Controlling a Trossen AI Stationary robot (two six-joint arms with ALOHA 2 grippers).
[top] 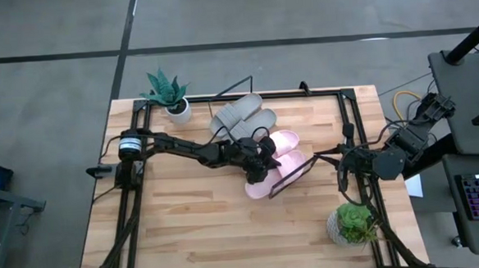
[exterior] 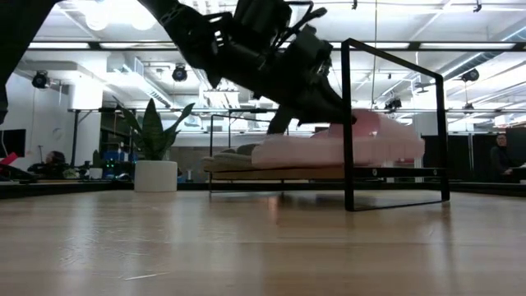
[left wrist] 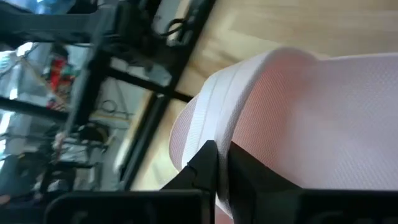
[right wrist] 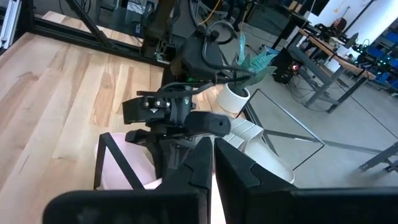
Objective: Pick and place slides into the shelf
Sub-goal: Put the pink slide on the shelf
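Two grey slides point(top: 239, 118) lie side by side on the slanted shelf point(exterior: 271, 173), whose black wire frame point(exterior: 394, 123) stands mid-table. Two pale pink slides point(top: 279, 144) lie next to the grey ones, toward the table's near right. My left gripper point(top: 267, 159) reaches from the left over the pink slides and is shut on one of them point(left wrist: 298, 118). My right gripper point(top: 342, 157) waits shut at the table's right edge, pointing at the shelf. The sandals hide most of the board in the high view. My left gripper pinches the wide strap of a pink slide at its stitched edge point(left wrist: 214, 134), one finger point(left wrist: 202, 165) on each face of the strap. It comes slanting down from the table's left point(exterior: 333, 111). Whether the slide's sole rests on the shelf or hangs clear, I cannot tell.
A potted spiky plant point(top: 167, 93) stands at the far left corner, a leafy potted plant point(top: 355, 222) at the near right. Black rails point(top: 135, 180) run along both table sides. Bare planks point(top: 195, 235) stretch across the near half.
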